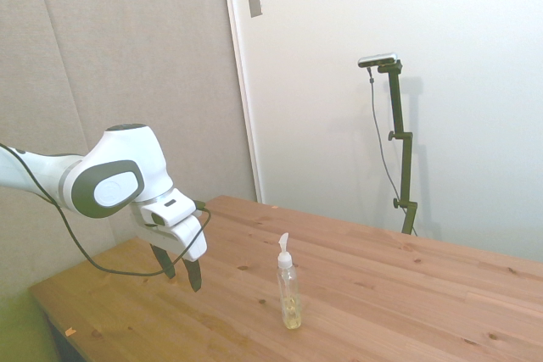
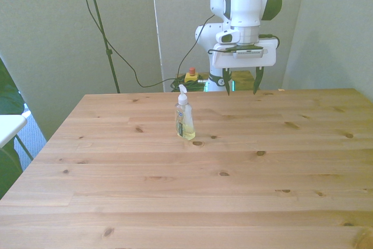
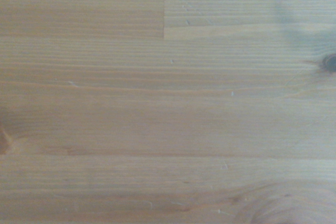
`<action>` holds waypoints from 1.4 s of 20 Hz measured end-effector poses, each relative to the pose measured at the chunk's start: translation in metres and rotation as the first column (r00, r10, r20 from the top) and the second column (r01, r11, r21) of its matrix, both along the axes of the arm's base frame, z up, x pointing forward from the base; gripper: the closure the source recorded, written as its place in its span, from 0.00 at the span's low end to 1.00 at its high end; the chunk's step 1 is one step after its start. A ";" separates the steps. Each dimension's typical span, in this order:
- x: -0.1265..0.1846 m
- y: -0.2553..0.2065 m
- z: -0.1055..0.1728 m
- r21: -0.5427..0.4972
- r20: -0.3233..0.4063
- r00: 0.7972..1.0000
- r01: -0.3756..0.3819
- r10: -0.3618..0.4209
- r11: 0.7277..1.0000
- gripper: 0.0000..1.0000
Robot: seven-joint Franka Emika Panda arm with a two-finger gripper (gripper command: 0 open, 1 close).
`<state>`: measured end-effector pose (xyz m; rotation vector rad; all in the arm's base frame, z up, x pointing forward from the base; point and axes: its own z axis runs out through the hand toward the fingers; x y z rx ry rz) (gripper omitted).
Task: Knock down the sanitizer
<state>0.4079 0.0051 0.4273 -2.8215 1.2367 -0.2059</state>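
The sanitizer (image 1: 289,292) (image 2: 185,118) is a small slim clear bottle with a white pump top and a little yellowish liquid at the bottom. It stands upright on the wooden table (image 1: 407,294) (image 2: 192,190). My gripper (image 1: 181,270) (image 2: 240,86) hangs open above the table near its far edge, with nothing between its fingers. It is apart from the bottle, toward the front view's right and behind it. The wrist view holds only bare wood planks (image 3: 168,108).
A red and yellow stop button (image 2: 190,77) and cables lie behind the table's far edge. A white object (image 2: 9,125) sits at the front view's left, off the table.
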 end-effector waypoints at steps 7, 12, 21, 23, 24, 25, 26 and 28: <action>0.000 -0.015 -0.002 0.010 -0.007 0.999 0.038 -0.038 0.999 1.00; -0.001 -0.042 0.000 0.018 0.001 0.995 0.100 -0.100 0.995 1.00; 0.009 -0.081 0.004 0.005 0.043 0.981 0.192 -0.192 0.981 1.00; 0.013 -0.089 0.001 0.006 0.044 0.977 0.207 -0.207 0.978 1.00; 0.015 -0.093 0.001 0.006 0.045 0.976 0.214 -0.214 0.977 1.00; 0.017 -0.097 0.000 0.004 0.047 0.974 0.221 -0.221 0.975 1.00; 0.018 -0.102 -0.001 0.000 0.049 0.973 0.228 -0.227 0.974 1.00; 0.022 -0.109 -0.003 -0.007 0.051 0.968 0.247 -0.246 0.969 1.00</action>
